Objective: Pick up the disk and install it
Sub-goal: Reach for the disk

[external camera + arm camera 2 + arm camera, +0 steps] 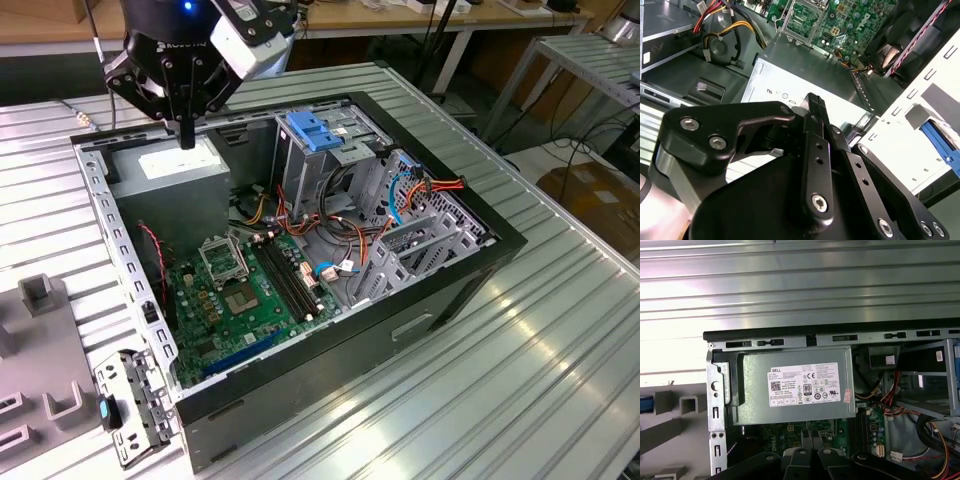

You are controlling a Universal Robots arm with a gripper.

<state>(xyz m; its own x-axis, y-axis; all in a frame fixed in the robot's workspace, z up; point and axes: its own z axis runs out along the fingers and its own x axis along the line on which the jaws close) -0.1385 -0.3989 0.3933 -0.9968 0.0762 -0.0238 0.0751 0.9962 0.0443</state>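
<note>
The tool (186, 138), closed and empty, hangs over the power supply (185, 172); the disk (135, 405) seems to lie well apart, toward the exterior view's lower left.

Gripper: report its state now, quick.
Gripper: closed, holding nothing, above the power supply.

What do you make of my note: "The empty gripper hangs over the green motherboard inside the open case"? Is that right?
One thing is wrong. The empty gripper hangs over the grey power-supply box, not the green motherboard, inside the open case. The exterior view shows this.
</note>
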